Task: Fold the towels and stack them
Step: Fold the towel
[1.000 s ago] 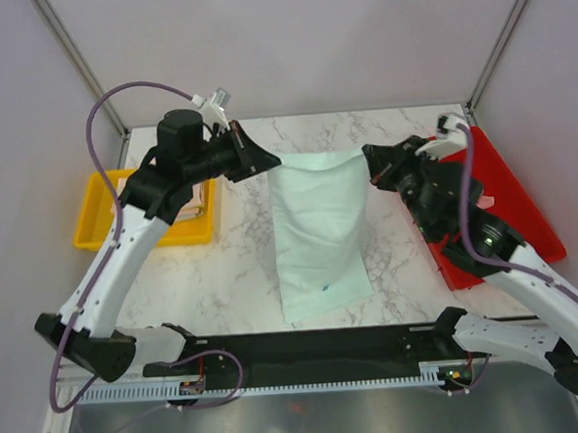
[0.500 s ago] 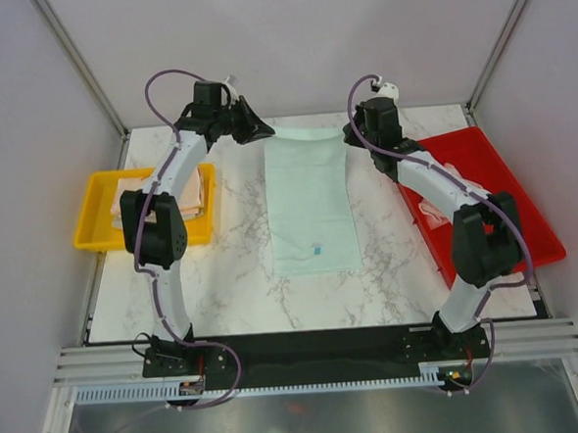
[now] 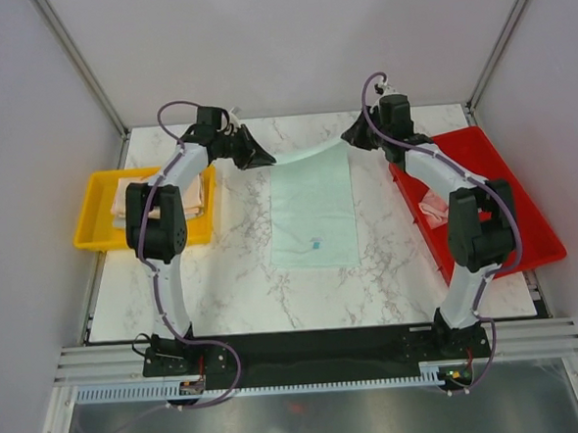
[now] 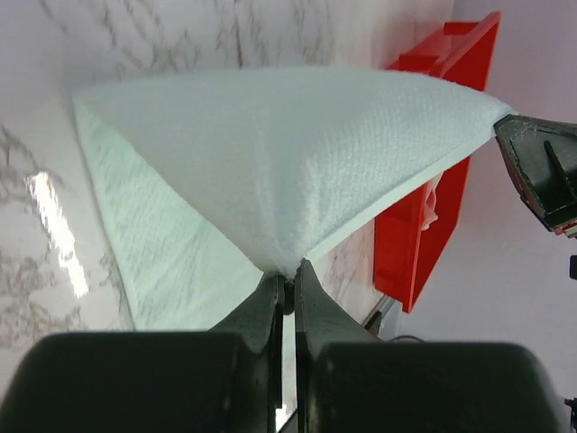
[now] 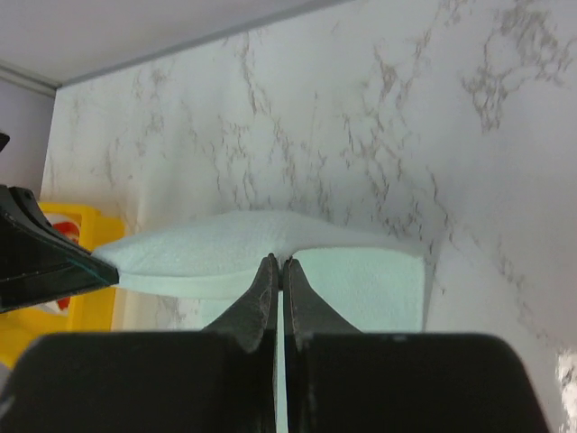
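Note:
A mint green towel lies on the marble table, its far edge lifted and stretched between both grippers. My left gripper is shut on the far left corner; the left wrist view shows its jaws pinching the cloth. My right gripper is shut on the far right corner, and in the right wrist view the jaws pinch the towel. The near part lies flat, with a small blue tag near the front edge. Folded towels lie in the yellow bin. Another pale towel lies in the red tray.
A yellow bin stands at the left of the table. A red tray stands at the right. Frame posts rise at the back corners. The arms' base rail runs along the near edge.
Both grippers have carried the towel's far edge to the back of the table and lowered it; the towel hung draped a second ago and now lies mostly flat.

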Available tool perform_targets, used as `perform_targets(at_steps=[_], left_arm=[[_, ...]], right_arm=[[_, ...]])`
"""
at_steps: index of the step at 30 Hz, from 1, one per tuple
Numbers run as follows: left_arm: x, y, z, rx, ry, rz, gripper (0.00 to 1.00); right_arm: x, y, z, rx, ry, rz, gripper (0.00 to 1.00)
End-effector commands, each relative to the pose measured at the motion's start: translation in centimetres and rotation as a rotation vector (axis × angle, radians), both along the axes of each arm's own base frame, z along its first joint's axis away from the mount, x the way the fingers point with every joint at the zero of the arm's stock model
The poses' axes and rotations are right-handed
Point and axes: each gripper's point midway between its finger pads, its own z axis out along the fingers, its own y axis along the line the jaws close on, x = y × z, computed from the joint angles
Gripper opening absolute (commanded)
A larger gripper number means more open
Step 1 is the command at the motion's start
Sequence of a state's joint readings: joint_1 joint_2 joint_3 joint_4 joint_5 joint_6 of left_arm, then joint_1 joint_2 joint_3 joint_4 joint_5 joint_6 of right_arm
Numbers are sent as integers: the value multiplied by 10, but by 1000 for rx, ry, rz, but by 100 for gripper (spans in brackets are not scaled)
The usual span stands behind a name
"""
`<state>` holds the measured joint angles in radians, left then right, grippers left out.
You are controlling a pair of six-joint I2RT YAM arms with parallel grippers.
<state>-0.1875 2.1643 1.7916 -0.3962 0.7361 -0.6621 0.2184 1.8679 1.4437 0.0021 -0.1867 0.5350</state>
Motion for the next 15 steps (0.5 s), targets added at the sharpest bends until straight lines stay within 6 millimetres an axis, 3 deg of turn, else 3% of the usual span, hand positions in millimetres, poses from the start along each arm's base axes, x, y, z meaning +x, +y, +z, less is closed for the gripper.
perform_targets(at_steps=[1, 2, 6, 9, 10, 12, 13, 14, 15], left_arm=[[-32, 2, 26, -12, -26, -55, 2], [-44, 5, 15, 1, 12, -69, 2], [-78, 13, 3, 47, 40, -86, 2], [-102, 18, -2, 111, 39, -97, 2], [-110, 16, -2, 116, 39, -111, 2], [-131, 18, -7, 132, 60, -121, 2], [-140, 15, -11, 155, 58, -133, 2], [-154, 16, -23, 170, 87, -142, 2], [-162, 15, -20, 176, 80, -148, 2]], right_arm=[[-40, 10, -9, 51, 103, 87, 0], [-49, 10, -16, 61, 140, 90, 0], [-97, 9, -46, 89, 279, 115, 0], [-121, 4, -50, 90, 317, 115, 0], [-137, 2, -62, 81, 364, 118, 0], [-151, -2, -58, 73, 360, 121, 0], [-163, -5, -67, 59, 383, 121, 0], [-168, -7, -60, 55, 360, 126, 0], [-177, -9, -66, 49, 376, 127, 0]])
